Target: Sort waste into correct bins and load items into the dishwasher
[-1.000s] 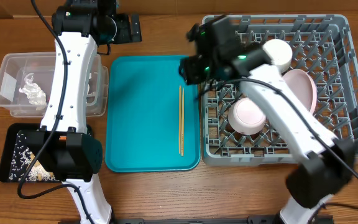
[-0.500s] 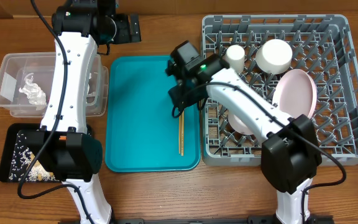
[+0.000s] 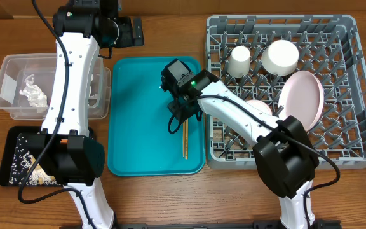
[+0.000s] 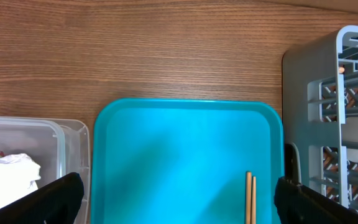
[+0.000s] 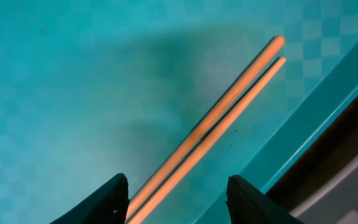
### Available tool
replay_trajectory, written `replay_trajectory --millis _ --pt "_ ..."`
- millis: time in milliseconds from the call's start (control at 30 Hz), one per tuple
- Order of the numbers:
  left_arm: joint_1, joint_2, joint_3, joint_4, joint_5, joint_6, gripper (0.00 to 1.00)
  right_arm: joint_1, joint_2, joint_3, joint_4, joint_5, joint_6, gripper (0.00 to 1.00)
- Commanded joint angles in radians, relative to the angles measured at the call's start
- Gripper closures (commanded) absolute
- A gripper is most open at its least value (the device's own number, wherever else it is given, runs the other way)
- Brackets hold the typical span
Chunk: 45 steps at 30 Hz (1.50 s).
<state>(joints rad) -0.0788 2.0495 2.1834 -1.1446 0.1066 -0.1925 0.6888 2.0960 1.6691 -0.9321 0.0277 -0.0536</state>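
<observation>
Nearby, chopsticks (image 3: 185, 140) lie at teal tray (image 3: 138, 114) edge, grey rack (image 3: 278, 22) beyond.

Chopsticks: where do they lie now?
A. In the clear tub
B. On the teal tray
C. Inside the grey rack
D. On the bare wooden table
B: the chopsticks lie flat, side by side, on the teal tray near its right edge, outside the rack.
</observation>
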Motion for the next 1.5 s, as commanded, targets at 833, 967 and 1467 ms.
replay_trajectory --millis 833,967,1467 --pt "-0.006 -0.009 -0.004 -0.004 -0.013 -0.006 0.0 -0.003 0.055 0.006 0.011 -0.044 -0.005 0.42" --pt "-0.006 -0.009 -0.004 -0.004 -0.013 -0.006 0.0 -0.004 0.055 0.048 0.021 -0.044 0.066 0.44" --pt "-0.006 -0.009 -0.004 -0.004 -0.013 -0.006 0.0 -0.005 0.059 0.051 0.189 0.129 0.427 0.48"
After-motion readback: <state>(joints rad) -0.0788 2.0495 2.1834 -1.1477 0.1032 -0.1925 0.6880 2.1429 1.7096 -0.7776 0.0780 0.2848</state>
